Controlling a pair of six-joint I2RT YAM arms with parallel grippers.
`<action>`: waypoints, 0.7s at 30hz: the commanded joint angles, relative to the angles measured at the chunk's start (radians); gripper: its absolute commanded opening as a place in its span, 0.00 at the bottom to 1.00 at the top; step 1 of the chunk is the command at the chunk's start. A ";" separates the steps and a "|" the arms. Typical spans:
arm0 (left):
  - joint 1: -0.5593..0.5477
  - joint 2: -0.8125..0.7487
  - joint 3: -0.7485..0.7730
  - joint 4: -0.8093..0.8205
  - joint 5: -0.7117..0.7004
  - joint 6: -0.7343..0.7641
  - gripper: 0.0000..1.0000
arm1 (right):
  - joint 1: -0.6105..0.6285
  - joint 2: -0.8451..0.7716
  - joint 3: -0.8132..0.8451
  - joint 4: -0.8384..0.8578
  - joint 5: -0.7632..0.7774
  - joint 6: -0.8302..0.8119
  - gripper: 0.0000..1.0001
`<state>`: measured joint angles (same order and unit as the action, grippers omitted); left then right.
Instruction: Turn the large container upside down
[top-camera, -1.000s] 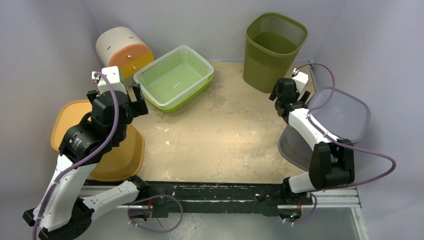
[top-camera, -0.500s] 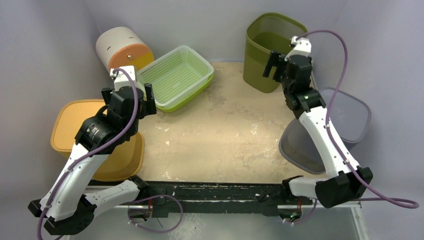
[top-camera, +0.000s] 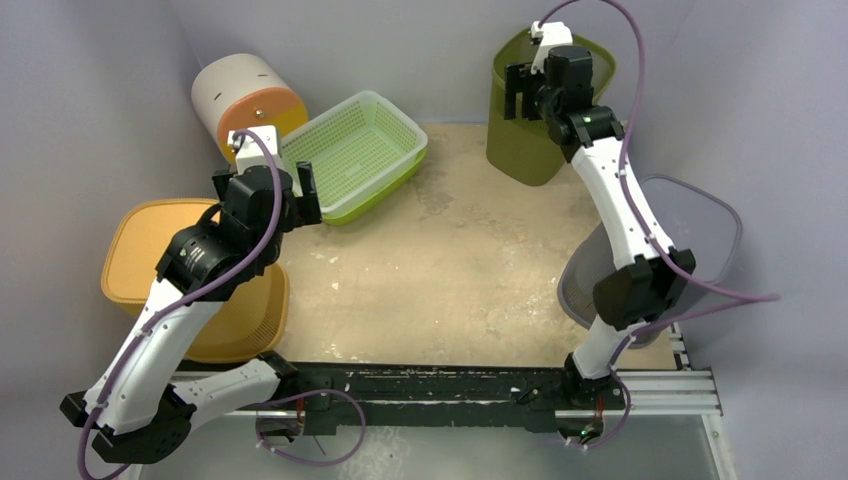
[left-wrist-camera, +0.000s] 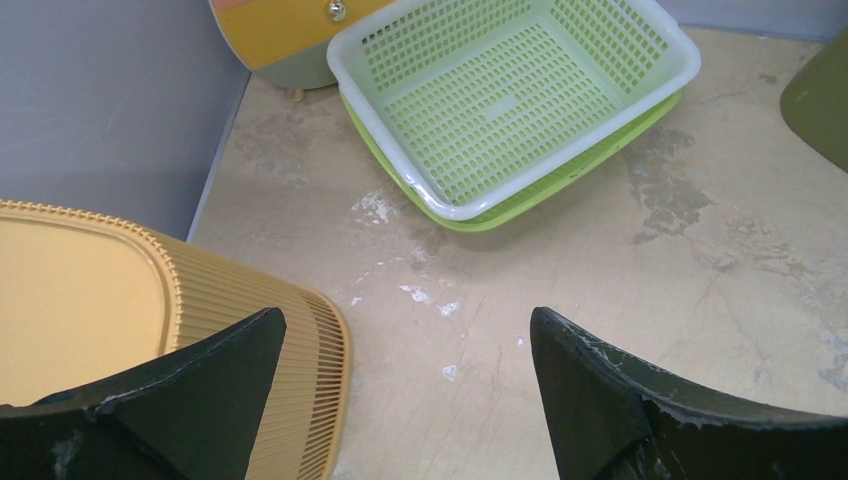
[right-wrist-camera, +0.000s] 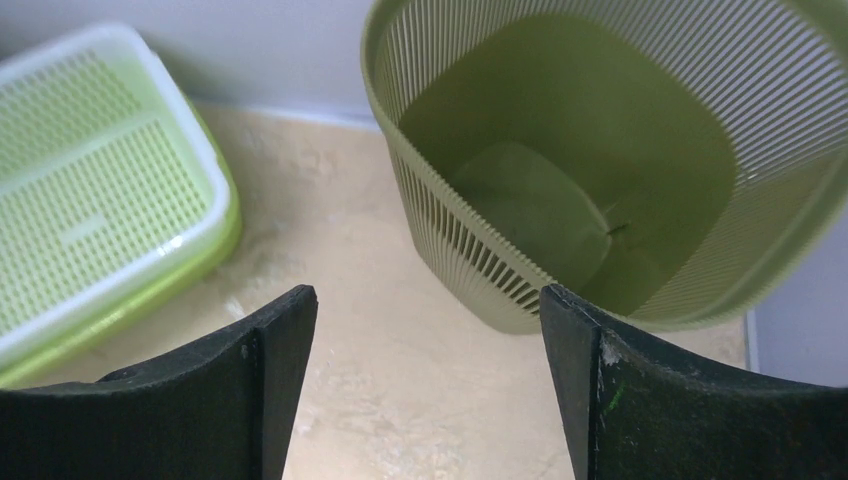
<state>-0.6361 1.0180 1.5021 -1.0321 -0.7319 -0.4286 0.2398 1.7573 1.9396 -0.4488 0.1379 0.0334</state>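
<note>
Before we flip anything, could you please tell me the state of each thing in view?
Olive bin: upright, empty.
Orange bin: upside down.
Grey bin: seemingly upside down.
Baskets: nested, upright, empty.
Drawer unit: drawers shut.
Left gripper: jaws open, empty.
Right gripper: jaws open, empty.

A pale green mesh basket sits nested in a brighter lime basket of the same shape, both on the stained beige table. Behind the pale basket's far left corner stands a rounded cabinet with an orange and yellow front and a small metal knob. To the near left of the basket rests a ribbed orange container, its flat solid face up. A sliver of an olive-green bin shows to the basket's right. Nearer than the basket, the left gripper hangs with its dark fingers spread wide and nothing between them.
</note>
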 joint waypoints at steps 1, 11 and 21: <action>-0.002 0.012 0.031 0.037 0.009 -0.013 0.90 | -0.043 -0.007 0.066 0.005 -0.063 -0.087 0.83; -0.002 0.003 -0.045 0.061 0.013 -0.014 0.90 | -0.054 0.059 0.044 0.069 -0.008 -0.177 0.86; -0.001 0.009 -0.054 0.053 0.006 -0.019 0.90 | -0.099 0.173 0.129 0.095 -0.012 -0.243 0.85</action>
<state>-0.6361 1.0359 1.4574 -1.0111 -0.7177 -0.4313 0.1734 1.9148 2.0006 -0.3992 0.1158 -0.1680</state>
